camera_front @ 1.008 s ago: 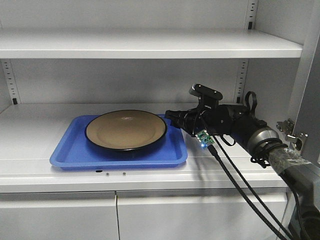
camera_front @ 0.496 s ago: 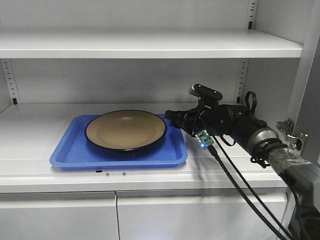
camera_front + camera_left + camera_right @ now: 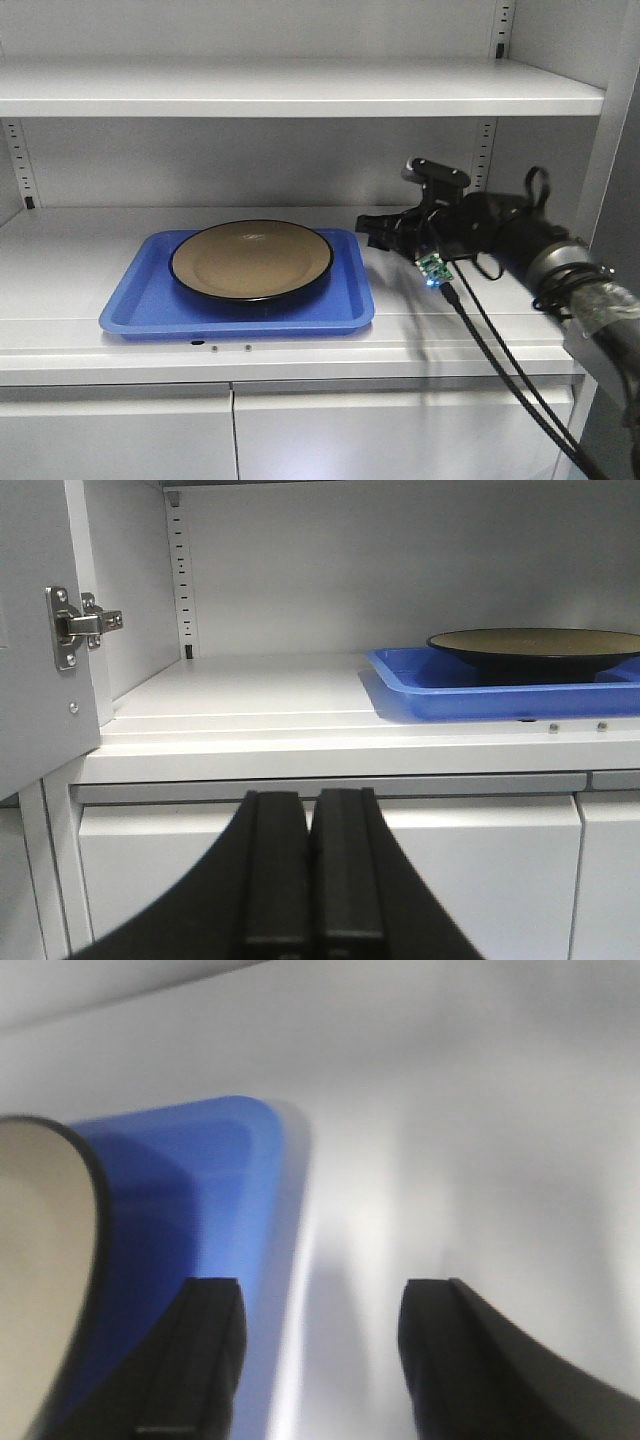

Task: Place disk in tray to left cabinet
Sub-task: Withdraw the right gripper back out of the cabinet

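One disk point(image 3: 251, 259) lies in the blue tray point(image 3: 140, 305) on the left cabinet point(image 3: 300, 90) shelf; at the tray's 3 o'clock, clear of its rim, the right gripper point(image 3: 372, 232) hangs unclenched and empty; the left gripper point(image 3: 311, 865) is clenched on nothing

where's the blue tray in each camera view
Front view: tray on the middle shelf, left of centre.
Left wrist view: tray at the right edge, seen side-on.
Right wrist view: tray corner at left.
Shared landmark: the plate lying in it.
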### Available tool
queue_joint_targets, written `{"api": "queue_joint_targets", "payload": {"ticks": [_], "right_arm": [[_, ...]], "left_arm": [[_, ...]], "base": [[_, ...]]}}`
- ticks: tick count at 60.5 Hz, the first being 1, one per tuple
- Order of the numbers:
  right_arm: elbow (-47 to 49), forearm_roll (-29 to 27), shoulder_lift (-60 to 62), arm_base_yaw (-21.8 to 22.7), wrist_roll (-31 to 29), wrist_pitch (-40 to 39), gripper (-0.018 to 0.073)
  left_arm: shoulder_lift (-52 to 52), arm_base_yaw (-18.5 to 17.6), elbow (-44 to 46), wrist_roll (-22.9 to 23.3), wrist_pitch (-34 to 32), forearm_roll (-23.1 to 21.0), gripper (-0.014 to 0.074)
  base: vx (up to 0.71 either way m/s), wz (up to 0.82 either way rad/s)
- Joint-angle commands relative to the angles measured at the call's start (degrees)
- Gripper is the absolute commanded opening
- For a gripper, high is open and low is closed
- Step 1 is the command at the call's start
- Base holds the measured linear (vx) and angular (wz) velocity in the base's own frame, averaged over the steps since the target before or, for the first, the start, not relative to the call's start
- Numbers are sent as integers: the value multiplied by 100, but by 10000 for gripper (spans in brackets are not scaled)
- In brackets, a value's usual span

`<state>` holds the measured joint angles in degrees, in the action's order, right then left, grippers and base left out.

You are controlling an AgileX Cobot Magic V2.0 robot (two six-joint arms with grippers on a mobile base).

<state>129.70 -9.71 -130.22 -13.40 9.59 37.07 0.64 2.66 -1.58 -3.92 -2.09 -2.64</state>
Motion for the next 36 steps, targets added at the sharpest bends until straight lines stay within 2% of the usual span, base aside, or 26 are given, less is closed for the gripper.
{"api": "queue_joint_targets", "payload": {"ticks": [1, 9, 15, 20, 25, 36], "right_arm": [[175, -1, 608, 51, -633, -28, 372], [175, -2, 773, 83, -1244, 583, 305], [132, 22, 890, 83, -1348, 1040, 241], [-248, 56, 1072, 83, -1379, 1035, 184], [-1000, 67, 1382, 87, -1379, 627, 127], [-3177, 213, 2520, 87, -1379, -957, 26]], "left_arm": [[-7, -4, -181, 2, -427, -29, -8], [-7, -4, -181, 2, -427, -29, -8], [-7, -4, -181, 2, -427, -29, -8], [-7, -4, -181, 2, -427, -29, -8], [-7, -4, -181, 2, -427, -29, -8], [-7, -4, -181, 2, -427, -29, -8]], "base": [[0, 0], [0, 0], [0, 0], [0, 0], [0, 0], [0, 0]]}}
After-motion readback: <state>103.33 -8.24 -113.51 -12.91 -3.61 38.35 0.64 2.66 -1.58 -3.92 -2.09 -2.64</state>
